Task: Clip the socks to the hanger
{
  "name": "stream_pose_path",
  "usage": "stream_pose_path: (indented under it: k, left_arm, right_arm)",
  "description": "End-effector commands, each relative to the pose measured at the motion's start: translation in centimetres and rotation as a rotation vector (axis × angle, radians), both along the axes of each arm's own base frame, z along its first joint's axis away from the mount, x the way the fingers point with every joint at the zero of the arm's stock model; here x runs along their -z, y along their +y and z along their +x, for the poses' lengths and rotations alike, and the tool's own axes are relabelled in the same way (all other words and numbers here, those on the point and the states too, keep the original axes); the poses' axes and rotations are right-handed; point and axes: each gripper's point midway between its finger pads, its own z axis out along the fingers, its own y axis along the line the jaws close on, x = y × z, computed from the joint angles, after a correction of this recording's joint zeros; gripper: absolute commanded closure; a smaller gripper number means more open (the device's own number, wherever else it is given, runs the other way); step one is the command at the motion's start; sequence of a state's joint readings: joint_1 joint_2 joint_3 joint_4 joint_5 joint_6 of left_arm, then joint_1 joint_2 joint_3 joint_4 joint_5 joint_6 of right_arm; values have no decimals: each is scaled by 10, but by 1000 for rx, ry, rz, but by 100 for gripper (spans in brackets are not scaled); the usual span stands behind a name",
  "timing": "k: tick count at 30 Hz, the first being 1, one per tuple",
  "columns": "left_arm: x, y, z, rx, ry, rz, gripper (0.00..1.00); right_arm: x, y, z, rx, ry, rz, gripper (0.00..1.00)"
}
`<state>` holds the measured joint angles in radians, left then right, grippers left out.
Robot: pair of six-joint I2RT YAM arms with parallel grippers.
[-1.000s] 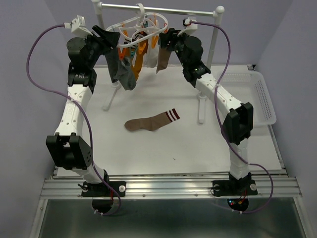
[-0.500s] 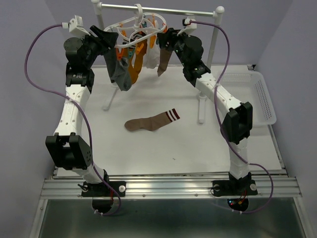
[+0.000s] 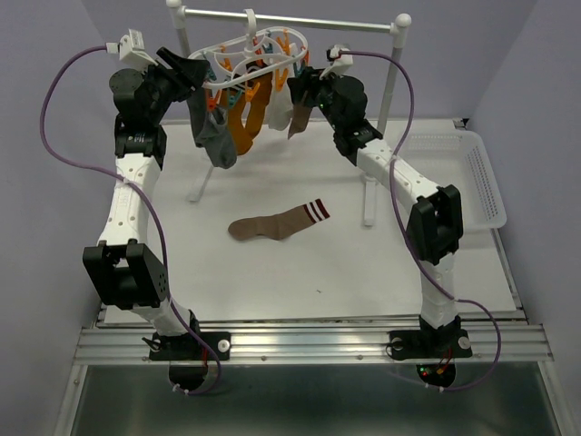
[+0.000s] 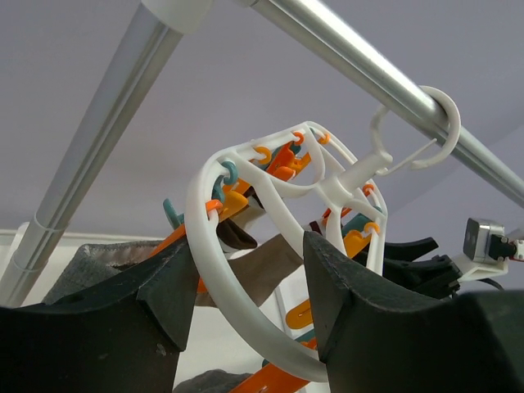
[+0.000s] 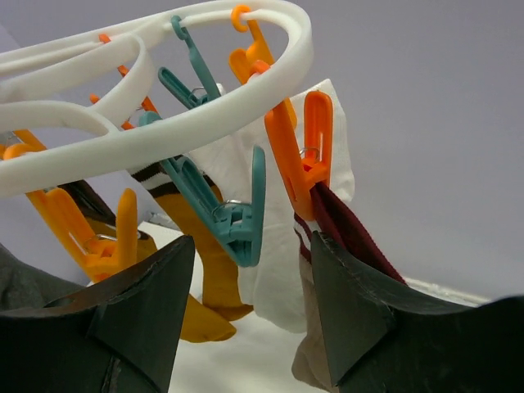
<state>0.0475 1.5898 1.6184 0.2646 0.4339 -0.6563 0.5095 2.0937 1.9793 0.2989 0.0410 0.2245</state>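
Left fingers: spread wide and gripping nothing. The white ring of the hanger runs across the gap between them. I cannot tell whether it touches a finger.
Right fingers: also spread wide and empty. A teal clip dangles just beyond the gap.
Orange clip: just beside the teal one, pinching the cuff of a dark red-brown sock.
Hanger position: its hook sits over the metal rail, high between the two arms.
Socks already hung: a grey sock, a mustard sock and a white sock droop from the clips.
Sock left: a brown striped sock lies flat on the surface, well apart from both arms.
Handling, sock: probably very light, limp and a little stretchy. It should fold and sag wherever it is unsupported and will not break.
Handling, hanger: likely light, stiff plastic that swings freely on its hook, so a push on a clip may turn the whole frame.
Where to hold: pinch the loose sock near the striped cuff, so the edge stands proud for a clip. Steady the ring with the other arm.
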Motion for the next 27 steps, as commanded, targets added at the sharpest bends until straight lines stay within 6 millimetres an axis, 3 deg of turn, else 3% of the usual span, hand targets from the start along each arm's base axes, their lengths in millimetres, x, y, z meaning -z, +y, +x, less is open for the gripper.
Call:
stream_pose_path:
  k: [1,6,16,27]
  left_arm:
    - [-45,-2,-13,22,-133,15,38]
    - [-42,-3,-12,33,-128,16,38]
    - [-42,-7,-14,64,-133,18,40]
    - [-44,-9,-12,82,-134,21,41]
  right_arm:
    - [-66,-9,-18,-15,-145,46,36]
    - [-71,-1,-19,-60,-162,58,36]
    - [-88,-7,-9,0,-231,113,38]
    - [-84,2,-1,-25,-224,111,39]
